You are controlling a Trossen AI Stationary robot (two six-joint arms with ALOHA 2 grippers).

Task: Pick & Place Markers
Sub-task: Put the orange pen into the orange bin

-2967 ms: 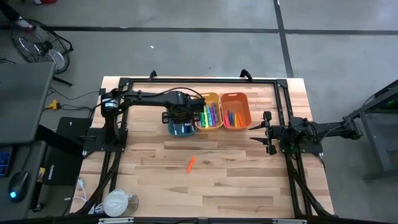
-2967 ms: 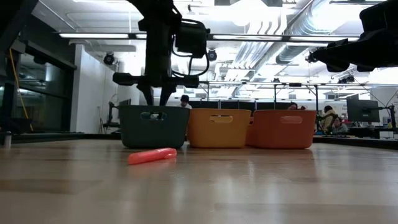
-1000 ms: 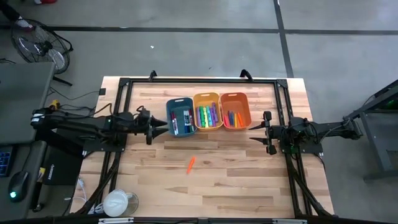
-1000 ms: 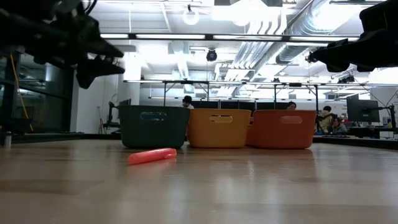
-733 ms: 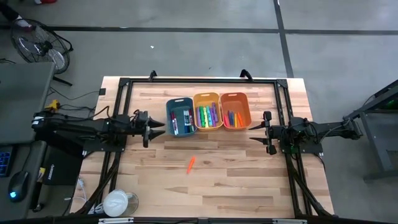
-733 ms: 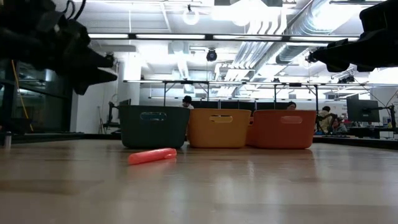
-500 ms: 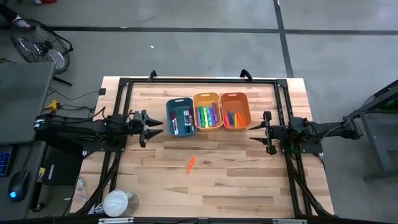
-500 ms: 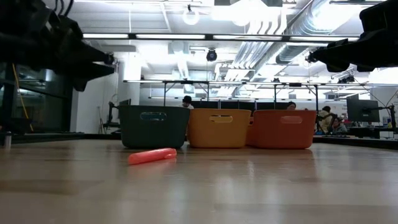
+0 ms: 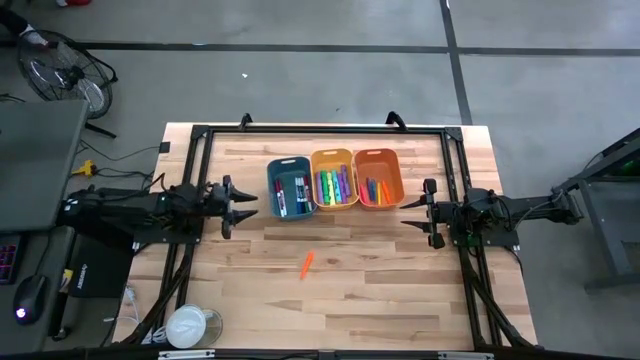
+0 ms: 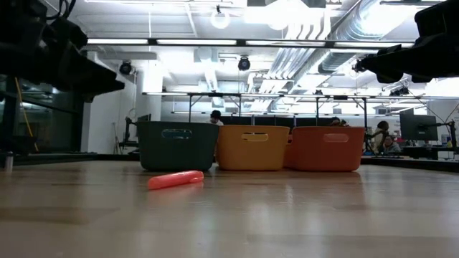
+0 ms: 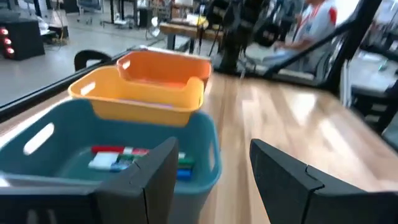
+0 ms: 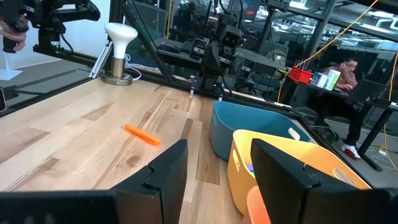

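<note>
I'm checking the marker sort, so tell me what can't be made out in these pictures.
- Bin contents, low view: the teal bin, yellow bin and orange bin hide their markers behind their walls.
- Marker count, high view: markers in the bins are too small to count.
- Orange bin, right wrist view: cut off by the bottom edge and the right gripper.
- Orange bin's inside, left wrist view: blurred.

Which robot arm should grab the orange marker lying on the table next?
Probably the left. The orange marker lies alone on the table, in front of the teal bin. The left gripper, open and empty, hangs closer to it than the right gripper, which waits beyond the orange bin.
</note>
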